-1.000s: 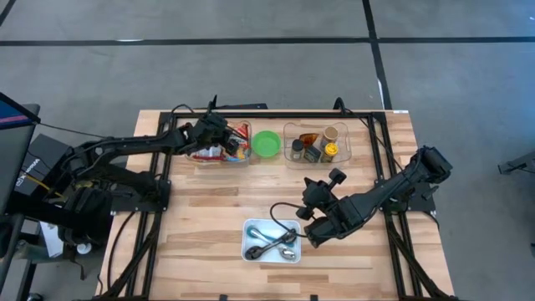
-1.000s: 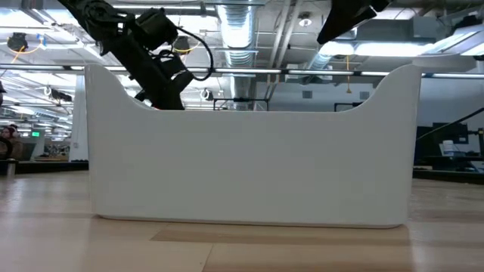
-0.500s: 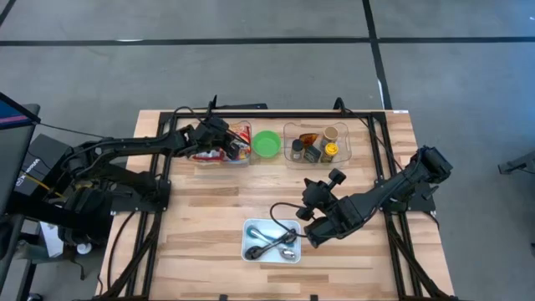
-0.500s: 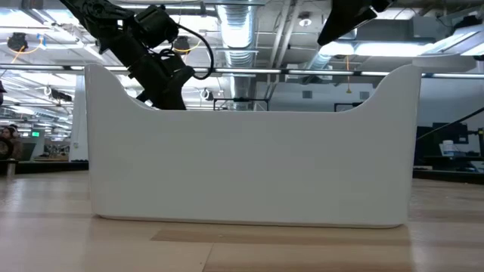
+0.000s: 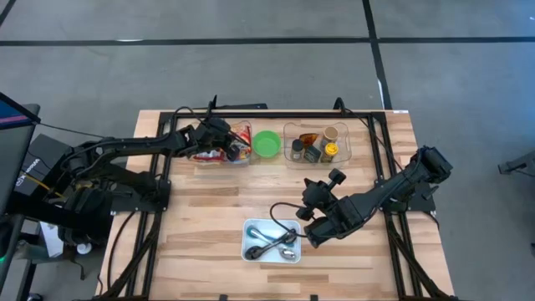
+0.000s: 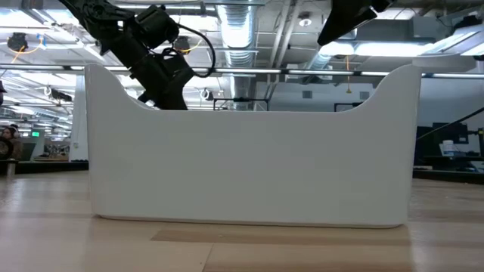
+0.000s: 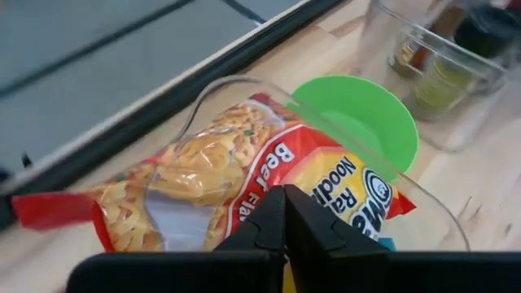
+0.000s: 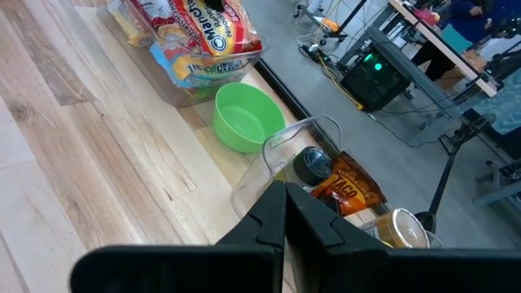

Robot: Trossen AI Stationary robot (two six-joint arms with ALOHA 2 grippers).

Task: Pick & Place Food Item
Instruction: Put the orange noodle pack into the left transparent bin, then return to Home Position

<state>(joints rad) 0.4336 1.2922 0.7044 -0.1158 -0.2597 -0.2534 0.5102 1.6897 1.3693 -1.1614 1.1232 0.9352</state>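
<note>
A clear bin (image 5: 219, 149) at the far left of the table holds food packets. On top is a red and yellow noodle packet (image 7: 244, 175), which lies against the bin's rim. My left gripper (image 5: 221, 139) is shut and hangs over this bin, with its fingertips (image 7: 285, 199) just above the noodle packet. A green bowl (image 5: 267, 143) stands to the right of the bin. My right gripper (image 5: 313, 235) is shut and empty. It waits beside a white tray (image 5: 271, 241) near the table's front edge. My left gripper's shut fingers point slantwise down at the noodle packet's printed face (image 7: 326, 183). I cannot tell whether they touch it.
A second clear bin (image 5: 316, 144) with bottles and jars stands to the right of the green bowl. The white tray holds spoons, and its wall (image 6: 249, 159) blocks most of the low view. Bare wood lies in the table's middle.
My left gripper has shifted a little toward the table's front edge over the food bin.
</note>
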